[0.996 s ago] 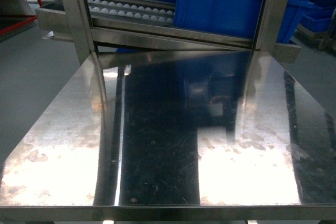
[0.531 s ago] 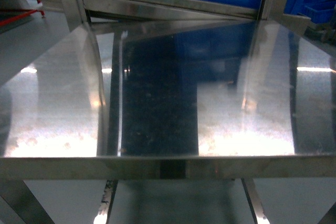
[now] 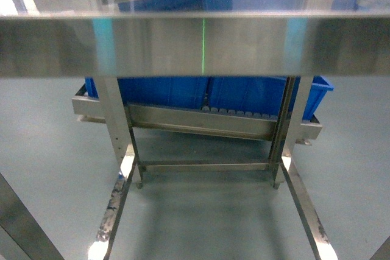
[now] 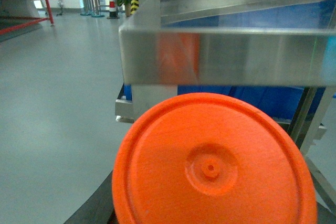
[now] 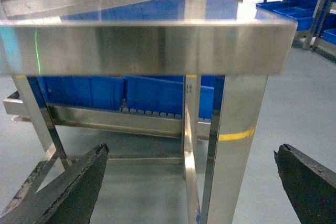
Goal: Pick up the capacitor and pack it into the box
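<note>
Left wrist view: capacitor (image 4: 212,166) apparently held, grip hidden; right gripper (image 5: 189,182) spread, below worktop (image 5: 142,43) edge; box unseen, packing undone.

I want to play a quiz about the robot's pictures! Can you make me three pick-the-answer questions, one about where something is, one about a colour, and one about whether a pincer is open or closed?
1. In the left wrist view, where is the orange capacitor?
A. On top of the table
B. Lower than the table's front edge
C. Inside a bin

2. What colour is the bin behind the table legs?
A. Blue
B. Green
C. Yellow

3. How is the right pincer?
A. Shut on a cup
B. Shut tight on nothing
C. Open, with nothing in it

Answers:
1. B: the capacitor fills the picture beneath the steel table edge.
2. A: the bin is bright blue.
3. C: the right pincer has its two dark fingers far apart, with only the table legs and floor seen between them.
</note>
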`<state>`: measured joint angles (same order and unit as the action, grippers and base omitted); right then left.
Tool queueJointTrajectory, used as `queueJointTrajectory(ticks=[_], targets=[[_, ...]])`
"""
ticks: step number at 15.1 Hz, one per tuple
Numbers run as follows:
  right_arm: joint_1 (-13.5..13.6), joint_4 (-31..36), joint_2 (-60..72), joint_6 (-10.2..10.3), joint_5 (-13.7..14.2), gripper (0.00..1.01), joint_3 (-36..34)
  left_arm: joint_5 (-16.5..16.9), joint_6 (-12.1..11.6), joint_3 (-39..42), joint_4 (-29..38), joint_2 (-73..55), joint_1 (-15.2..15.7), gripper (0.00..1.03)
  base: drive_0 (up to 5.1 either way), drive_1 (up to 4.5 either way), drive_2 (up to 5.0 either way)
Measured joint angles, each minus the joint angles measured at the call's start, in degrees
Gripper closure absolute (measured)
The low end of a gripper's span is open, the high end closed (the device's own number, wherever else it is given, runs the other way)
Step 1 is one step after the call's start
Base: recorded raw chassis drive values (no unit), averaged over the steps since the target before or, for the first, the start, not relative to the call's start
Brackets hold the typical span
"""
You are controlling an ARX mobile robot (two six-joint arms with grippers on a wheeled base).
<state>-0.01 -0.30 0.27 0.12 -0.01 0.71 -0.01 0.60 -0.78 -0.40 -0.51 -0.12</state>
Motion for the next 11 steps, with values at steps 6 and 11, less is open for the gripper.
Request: queueJointTrajectory(ticks=[6, 11], targets=[[0.00, 0.02, 0.00, 0.00, -0.02, 0.03, 0.00, -0.04, 0.02, 0.00, -0.02, 0.00, 0.00, 0.59, 0.0, 0.00, 0.0], [0.00, -0.13, 0.00, 0.00, -0.02, 0.03, 0.00, 0.04, 0.00, 0.00, -0.09, 0.00, 0.00, 0.59, 0.0, 0.00, 0.0]])
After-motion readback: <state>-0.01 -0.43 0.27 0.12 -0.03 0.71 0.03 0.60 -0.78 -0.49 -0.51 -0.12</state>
